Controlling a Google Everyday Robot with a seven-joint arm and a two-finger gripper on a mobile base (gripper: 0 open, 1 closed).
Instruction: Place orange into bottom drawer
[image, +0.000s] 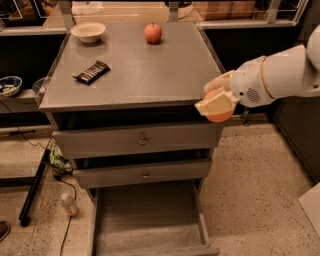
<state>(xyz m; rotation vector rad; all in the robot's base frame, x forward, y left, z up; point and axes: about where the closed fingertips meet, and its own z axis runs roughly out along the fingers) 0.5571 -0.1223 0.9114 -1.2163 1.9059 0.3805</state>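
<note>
1. I see the hand (215, 98) at the front right corner of the counter (140, 65), just past its edge and above the floor.
2. Its two fingers (216, 104) are pinching the orange (220, 117); the fruit shows between and under them.
3. The orange is in the air, just above counter height, at the front right corner of the cabinet.
4. The bottom drawer (150, 212) is pulled out, and I see its grey floor. It lies well below the hand and to its left.
5. The middle drawer (142, 175) is pushed in.
6. On the counter are an apple (153, 33) and a bowl (88, 31) at the back, well apart, and a dark chocolate bar (91, 71) nearer the left side.
7. The white arm (285, 75) comes in from the right edge.
</note>
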